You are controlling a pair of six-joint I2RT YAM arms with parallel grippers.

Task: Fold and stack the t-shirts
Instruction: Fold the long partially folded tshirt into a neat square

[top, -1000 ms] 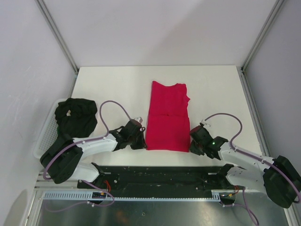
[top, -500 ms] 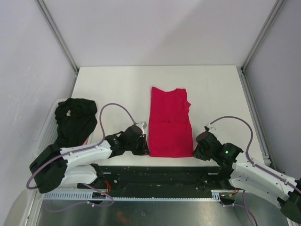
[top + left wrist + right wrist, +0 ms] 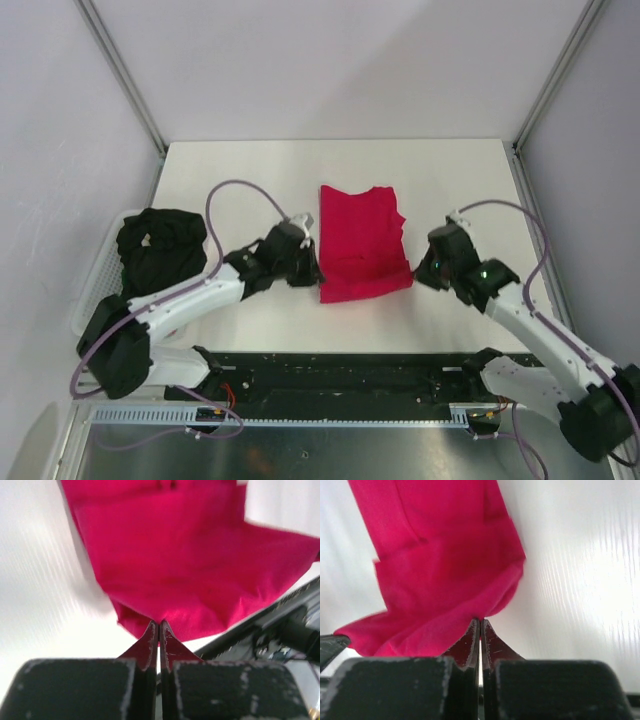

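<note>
light: bright, even | shadows: soft | glare: table (image 3: 580, 580) washed out | blur: red t-shirt (image 3: 165, 555) edges smeared

Two t-shirts are in view: one crimson-red t-shirt (image 3: 360, 240) on the single white tabletop (image 3: 250, 170), and one black t-shirt (image 3: 160, 250) heaped over the one white lattice basket (image 3: 95, 290). There are two arms, a left arm (image 3: 190, 297) and a right arm (image 3: 530, 325). Each ends in one claw, making two: the left claw (image 3: 312, 272) and the right claw (image 3: 418, 270). Two purple cables (image 3: 230, 190) loop, one per arm.
</note>
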